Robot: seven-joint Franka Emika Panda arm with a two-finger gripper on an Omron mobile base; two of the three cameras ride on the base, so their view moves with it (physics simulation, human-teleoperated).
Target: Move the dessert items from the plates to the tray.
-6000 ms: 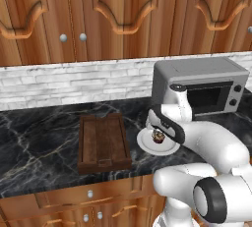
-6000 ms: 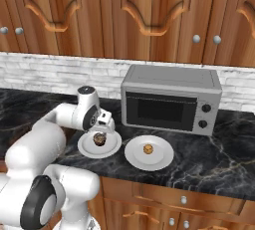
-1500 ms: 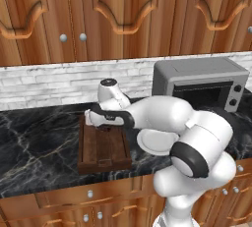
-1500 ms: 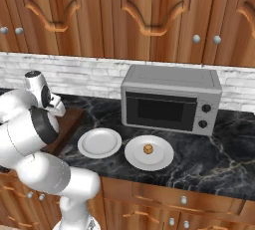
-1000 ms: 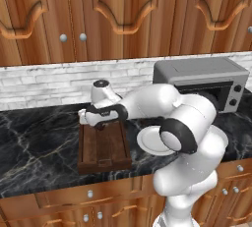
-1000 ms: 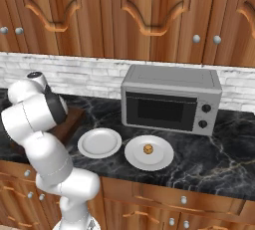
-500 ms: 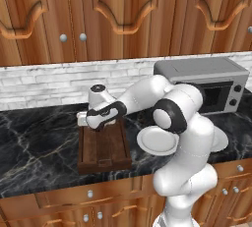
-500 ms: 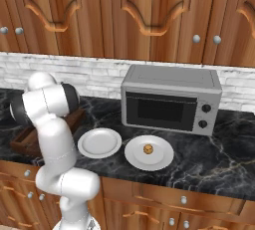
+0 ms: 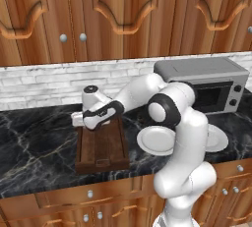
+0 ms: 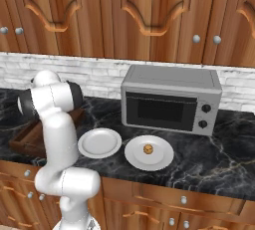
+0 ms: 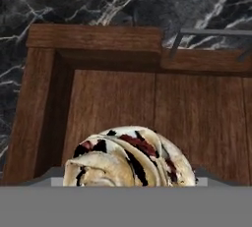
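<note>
Cupcake (image 11: 129, 157) cut off at 6 o'clock in hand view, base not visible. Tray (image 10: 31, 137) mostly hidden behind the arm in right base view. Far plate (image 9: 218, 140) half covered by the arm in left base view.

arm (image 9: 179, 137): glossy white rounded links | joints: dark grey-black bands | base: white pedestal column

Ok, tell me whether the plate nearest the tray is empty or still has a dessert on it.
Empty. The plate nearest the tray shows a bare white surface, while the other plate beside it carries the tan-orange morsel.
</note>
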